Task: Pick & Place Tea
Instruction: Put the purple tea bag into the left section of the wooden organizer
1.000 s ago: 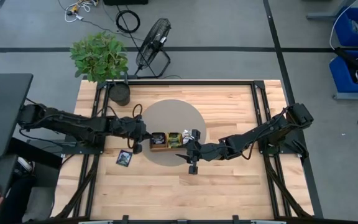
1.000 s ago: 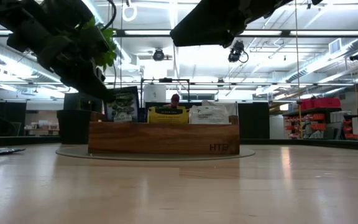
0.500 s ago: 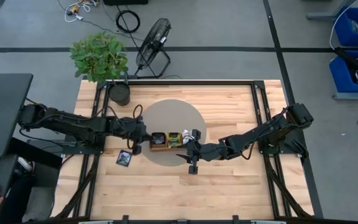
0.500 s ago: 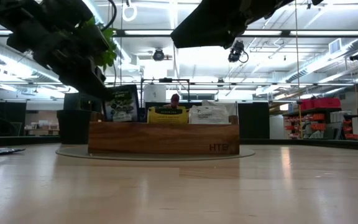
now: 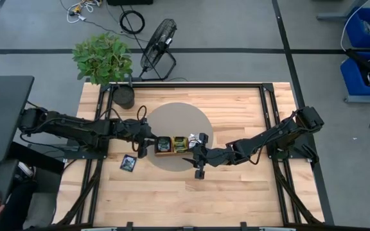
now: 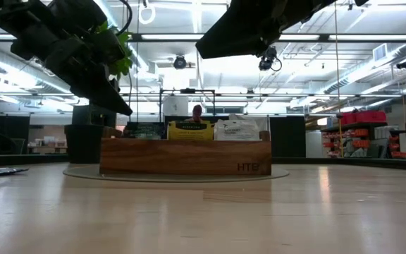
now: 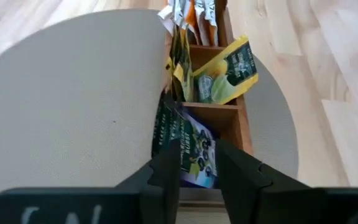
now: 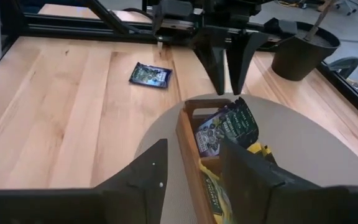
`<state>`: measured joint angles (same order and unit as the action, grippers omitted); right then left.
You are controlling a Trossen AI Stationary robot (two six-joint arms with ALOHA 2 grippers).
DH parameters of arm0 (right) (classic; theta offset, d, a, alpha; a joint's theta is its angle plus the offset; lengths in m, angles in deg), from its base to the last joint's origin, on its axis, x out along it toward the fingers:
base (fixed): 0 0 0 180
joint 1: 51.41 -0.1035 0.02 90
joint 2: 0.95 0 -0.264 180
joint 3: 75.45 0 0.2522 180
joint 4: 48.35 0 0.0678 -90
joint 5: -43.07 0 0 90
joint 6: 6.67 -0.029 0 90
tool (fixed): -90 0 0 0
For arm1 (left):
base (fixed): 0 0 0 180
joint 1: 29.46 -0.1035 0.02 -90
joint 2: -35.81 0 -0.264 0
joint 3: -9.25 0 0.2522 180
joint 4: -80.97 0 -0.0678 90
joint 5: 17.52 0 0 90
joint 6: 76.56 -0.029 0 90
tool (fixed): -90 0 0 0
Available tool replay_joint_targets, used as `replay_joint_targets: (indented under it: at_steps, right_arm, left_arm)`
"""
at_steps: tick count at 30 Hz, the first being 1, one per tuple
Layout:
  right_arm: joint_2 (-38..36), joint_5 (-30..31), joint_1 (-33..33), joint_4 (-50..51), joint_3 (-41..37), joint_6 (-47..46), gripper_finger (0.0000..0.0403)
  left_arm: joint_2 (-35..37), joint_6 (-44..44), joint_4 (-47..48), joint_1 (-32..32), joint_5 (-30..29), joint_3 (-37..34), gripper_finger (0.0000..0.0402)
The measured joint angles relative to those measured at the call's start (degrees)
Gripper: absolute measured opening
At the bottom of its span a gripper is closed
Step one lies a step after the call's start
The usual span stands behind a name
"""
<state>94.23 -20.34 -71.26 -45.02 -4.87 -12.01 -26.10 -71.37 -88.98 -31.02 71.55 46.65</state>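
**Q:** How far along is the tea?

**A:** From my remote seat: my left hand [image 8: 227, 62], fingers apart, hangs just above a dark sachet [image 8: 225, 127] now lying in the wooden tray's [image 6: 185, 156] end compartment. My right hand [image 5: 200, 168] waits open beside the tray.

**Q:** What's left?

**A:** One dark sachet on the tabletop [image 5: 128, 163], I judge.

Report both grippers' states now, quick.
Left gripper: open, holding nothing, above the dark sachet resting in the wooden tray.
Right gripper: open, empty, over the tray's other end.
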Motion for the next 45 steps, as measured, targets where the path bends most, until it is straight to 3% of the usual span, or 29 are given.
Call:
replay_joint_targets:
  at_steps: [5, 10, 14, 17, 22, 29, 37, 45]
  right_arm:
    - [0.0, 0.0, 0.0, 0.4, 0.0, -0.1, 0.0153]
    - [0.0, -0.3, -0.3, 0.7, -0.1, 0.7, 0.0153]
    - [-1.4, -0.9, -1.8, -9.7, -4.7, 4.7, 0.0153]
    - [-6.5, -0.8, -2.7, -17.7, -10.5, 6.9, 0.0153]
    - [-18.2, -1.0, -2.5, -22.2, -21.2, 4.7, 0.0153]
    - [-29.7, -3.9, -2.7, -31.1, -33.3, 3.2, 0.0153]
    - [-32.4, -1.6, -2.6, -31.6, -38.2, -0.8, 0.0153]
    - [-32.2, -2.2, -2.7, -28.8, -38.3, -1.8, 0.0153]
  left_arm:
    - [1.3, 2.1, 3.9, 0.7, 4.8, 0.0, 0.0126]
    - [3.5, 3.2, 6.7, 3.5, 5.8, 0.0, 0.0133]
    - [8.7, 3.7, 5.4, 5.6, 5.9, 0.0, 0.0132]
    - [14.5, 3.6, 4.5, 6.8, 5.8, 0.0, 0.0131]
    - [24.7, 3.3, 7.6, 8.0, 3.1, -2.1, 0.0131]
    - [33.8, 10.7, 24.2, 7.9, 1.6, -4.7, 0.0131]
    - [30.9, 26.3, 23.8, 10.0, -0.6, -5.8, 0.013]
    - [21.5, 33.5, 25.0, 17.5, -2.4, -5.8, 0.013]
